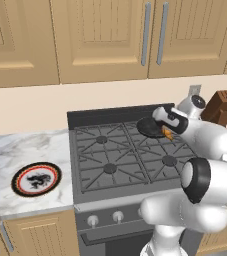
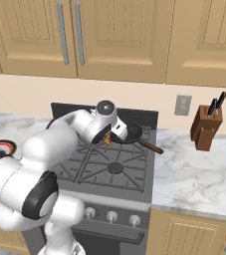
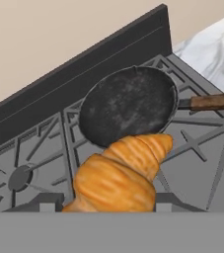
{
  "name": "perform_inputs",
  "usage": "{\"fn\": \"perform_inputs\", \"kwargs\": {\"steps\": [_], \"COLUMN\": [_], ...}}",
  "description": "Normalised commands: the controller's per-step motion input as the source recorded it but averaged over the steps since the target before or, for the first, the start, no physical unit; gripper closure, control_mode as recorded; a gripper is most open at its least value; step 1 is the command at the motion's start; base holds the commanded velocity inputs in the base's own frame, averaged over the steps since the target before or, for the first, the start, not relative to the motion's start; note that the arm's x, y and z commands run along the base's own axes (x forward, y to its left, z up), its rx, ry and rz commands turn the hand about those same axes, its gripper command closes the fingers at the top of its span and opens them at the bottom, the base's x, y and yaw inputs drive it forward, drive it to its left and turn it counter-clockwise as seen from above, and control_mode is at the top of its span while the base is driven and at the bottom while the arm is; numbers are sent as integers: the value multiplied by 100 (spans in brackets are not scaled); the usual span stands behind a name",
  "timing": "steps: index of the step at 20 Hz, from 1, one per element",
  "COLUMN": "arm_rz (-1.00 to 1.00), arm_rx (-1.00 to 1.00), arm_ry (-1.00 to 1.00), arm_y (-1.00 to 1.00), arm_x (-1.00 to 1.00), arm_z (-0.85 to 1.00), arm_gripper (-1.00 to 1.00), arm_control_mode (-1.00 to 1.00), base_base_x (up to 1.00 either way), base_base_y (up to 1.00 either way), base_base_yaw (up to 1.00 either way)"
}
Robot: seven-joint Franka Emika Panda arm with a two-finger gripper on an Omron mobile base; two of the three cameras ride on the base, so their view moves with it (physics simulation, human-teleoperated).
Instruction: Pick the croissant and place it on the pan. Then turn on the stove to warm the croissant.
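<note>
Wooden cabinets hang over a marble tabletop [image 2: 194, 174] that flanks the stove [image 1: 130, 160], and our arm reaches across the grates toward the back right burner.

From the hand view we see the croissant [image 3: 121, 175] clamped in our pincer [image 3: 106, 210], one horn pointing to about 2 o'clock and overlapping the near rim of the pan [image 3: 128, 104]. The pan sits on that rear burner, its brown handle [image 3: 214, 101] running off to 3 o'clock. The pastry looks to hang above the grates just short of the pan, not yet over its middle; in the right base view an orange sliver of it shows beside the pan's near edge.

What worries us from here:
- Letting go at this spot would likely drop most of the croissant on the grate, or leave it tipped over the rim, since only the horn overlaps the black surface.
- The pan is small and light-looking. If we come down low while pushing forward, the fingers or the pastry could shove the rim and slide the pan off its burner.
- The curved pastry may roll on landing if released from too high.
- The knobs [image 1: 105, 218] sit at the front edge, under our own arm, so choosing one that does not feed the pan's burner would leave the croissant cold.
</note>
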Motion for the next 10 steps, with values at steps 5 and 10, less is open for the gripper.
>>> {"fn": "perform_inputs", "kwargs": {"steps": [5,10], "arm_rz": [0,0], "arm_rx": [0,0], "arm_ry": [0,0], "arm_y": [-6,-3], "arm_x": [22,21], "arm_z": [-6,-6], "arm_gripper": [100,100], "arm_control_mode": [-100,-100], "base_base_x": [0,0], "base_base_y": [0,0], "base_base_yaw": [0,0]}}
